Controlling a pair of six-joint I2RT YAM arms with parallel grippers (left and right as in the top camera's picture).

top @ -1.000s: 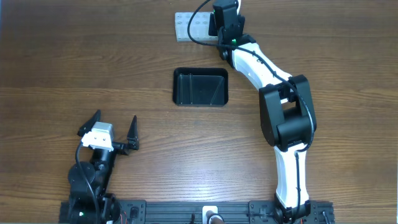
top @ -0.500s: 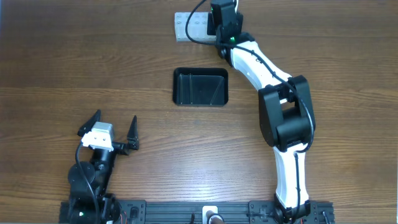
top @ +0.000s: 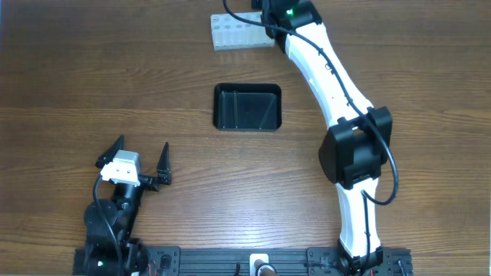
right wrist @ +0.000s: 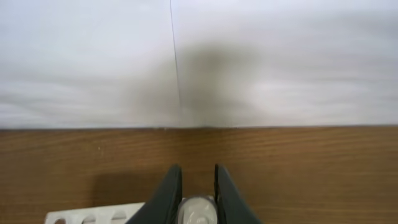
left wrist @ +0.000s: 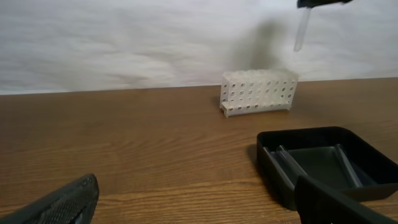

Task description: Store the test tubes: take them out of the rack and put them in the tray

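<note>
While the right gripper point(right wrist: 196, 177) holds one tube point(left wrist: 302, 31) up in the air, you are at the carry step. Its two fingers are closed on the top of the tube, and the tube hangs straight down, above one end of the rack point(left wrist: 258, 92) and not touching it.

Next, I think you should bring the tube over to the tray point(top: 215, 107). The tray sits on the table point(top: 77, 77), between the rack and the arm bases. It looks low and flat, and the tube is upright, so you will likely need to go down low and lay the tube on its side before you let go. Go slowly, as a tube can roll or bounce.

Your left gripper point(top: 143, 146) is wide open and holds nothing. It sits near its own base, well apart from the tray.

Some things are hard to see. The tube is clear and thin. From above, the arm covers it, and the gripper is cut off at the edge. You can see that no more tubes are left in the rack. You also cannot tell if the lines inside the tray are walls or tubes.
</note>
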